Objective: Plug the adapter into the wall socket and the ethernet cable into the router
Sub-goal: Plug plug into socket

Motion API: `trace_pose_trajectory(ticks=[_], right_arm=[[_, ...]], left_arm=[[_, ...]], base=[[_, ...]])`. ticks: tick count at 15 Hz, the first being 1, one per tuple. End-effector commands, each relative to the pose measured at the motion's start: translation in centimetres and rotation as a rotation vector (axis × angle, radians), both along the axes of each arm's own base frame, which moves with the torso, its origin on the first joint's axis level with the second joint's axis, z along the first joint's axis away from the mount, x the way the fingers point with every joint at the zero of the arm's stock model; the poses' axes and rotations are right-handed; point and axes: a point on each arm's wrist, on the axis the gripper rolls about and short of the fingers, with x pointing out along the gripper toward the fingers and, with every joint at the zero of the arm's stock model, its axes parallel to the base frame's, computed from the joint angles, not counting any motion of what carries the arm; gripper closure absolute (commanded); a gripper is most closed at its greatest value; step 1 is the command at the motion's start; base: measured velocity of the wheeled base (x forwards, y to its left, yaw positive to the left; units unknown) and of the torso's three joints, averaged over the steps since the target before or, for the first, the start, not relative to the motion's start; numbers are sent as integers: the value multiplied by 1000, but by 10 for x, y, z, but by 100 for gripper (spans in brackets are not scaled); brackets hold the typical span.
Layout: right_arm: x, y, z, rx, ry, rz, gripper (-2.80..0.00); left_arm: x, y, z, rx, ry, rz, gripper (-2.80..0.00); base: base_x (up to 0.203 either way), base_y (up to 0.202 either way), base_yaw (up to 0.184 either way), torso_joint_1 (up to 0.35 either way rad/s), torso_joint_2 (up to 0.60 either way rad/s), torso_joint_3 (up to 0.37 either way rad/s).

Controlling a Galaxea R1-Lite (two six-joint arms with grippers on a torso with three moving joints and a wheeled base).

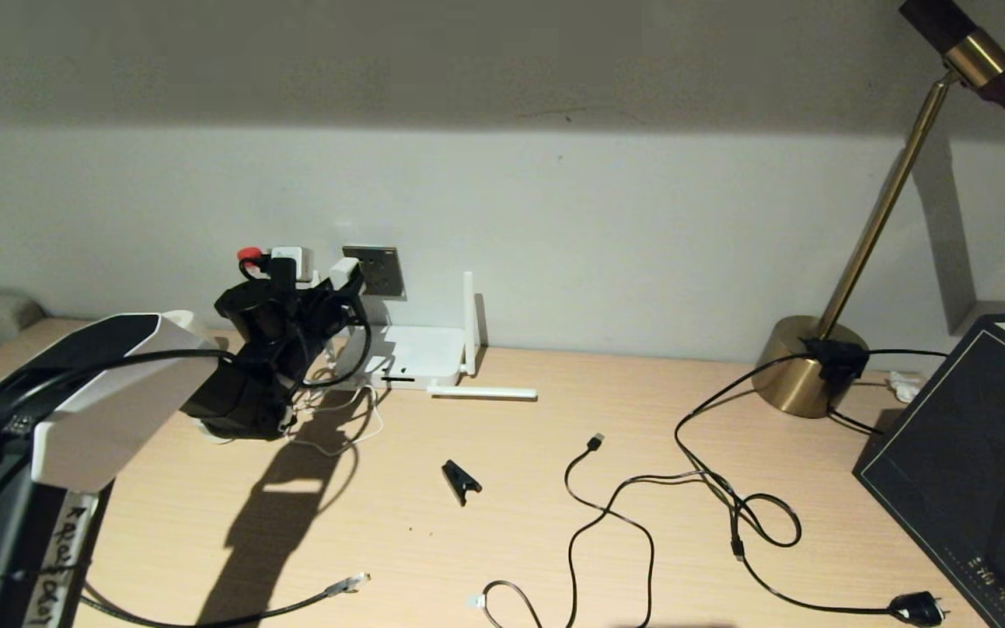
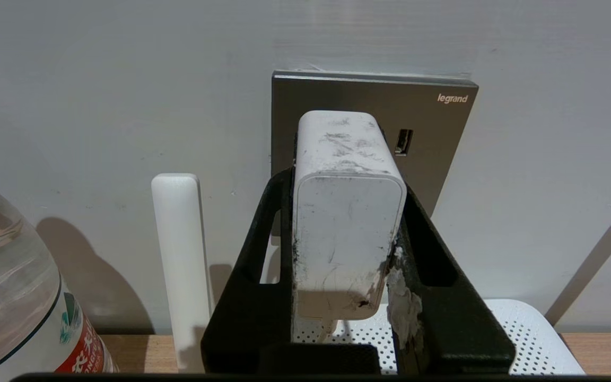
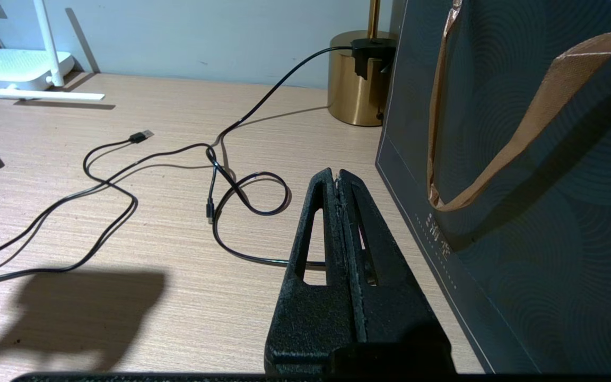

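The scuffed white cube-shaped adapter [image 2: 348, 212] sits pinched between the left gripper's [image 2: 345, 196] black fingers, its front short of the square grey wall socket [image 2: 433, 132], above the flat white router [image 1: 415, 353]. The right gripper [image 3: 340, 178] rests fully closed and empty beside a dark paper bag [image 3: 523, 185].

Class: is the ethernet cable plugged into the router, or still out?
Out: the ethernet cable lies on the desk's near edge, its connector far from the router.
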Motion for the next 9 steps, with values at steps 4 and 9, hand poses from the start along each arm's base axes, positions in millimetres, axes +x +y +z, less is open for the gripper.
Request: trace_pose_trajectory(ticks=[4,9], right_arm=[[3,0,-10,0,36,1,0],[3,0,-10,0,36,1,0]], left_arm=[[-1,-4,1,0,-9,-7,0],[-2,-8,-1,0,-3,-14,0]], base=[[0,0,0,0,0,0],[0,0,0,0,0,0]])
